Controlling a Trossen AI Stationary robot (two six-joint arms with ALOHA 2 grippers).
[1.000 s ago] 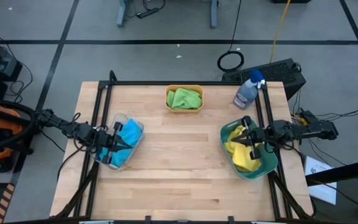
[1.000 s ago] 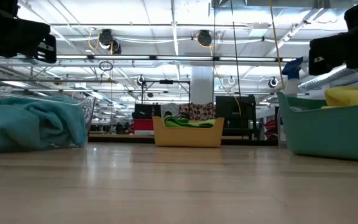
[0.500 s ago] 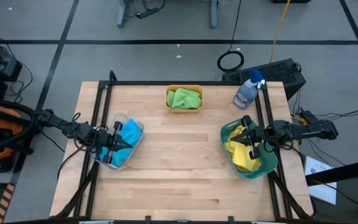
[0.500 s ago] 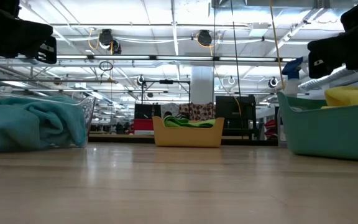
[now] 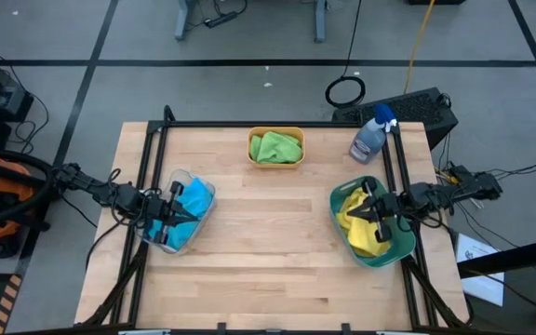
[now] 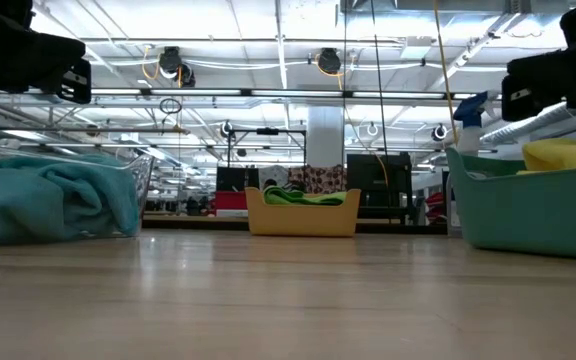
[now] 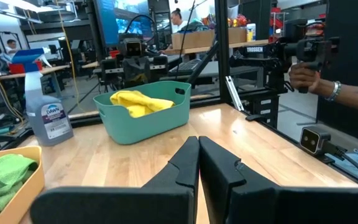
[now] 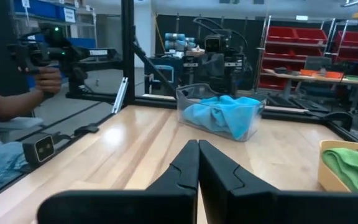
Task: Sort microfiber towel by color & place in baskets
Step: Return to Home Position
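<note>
Sky blue towels fill the clear basket at the table's left; they also show in the right wrist view. Green towels lie in the orange-yellow basket at the far middle. Yellow towels lie in the teal basket at the right, seen as well in the left wrist view. My left gripper is shut and hovers above the clear basket. My right gripper is shut above the teal basket.
A spray bottle with a blue head stands near the table's far right corner. A black frame runs along the table's edges. Bare wood spreads between the baskets. A person's hand holding a device shows beyond the table.
My right arm has stayed in place, its gripper staying shut above the teal basket. The towels and baskets have kept their places.
</note>
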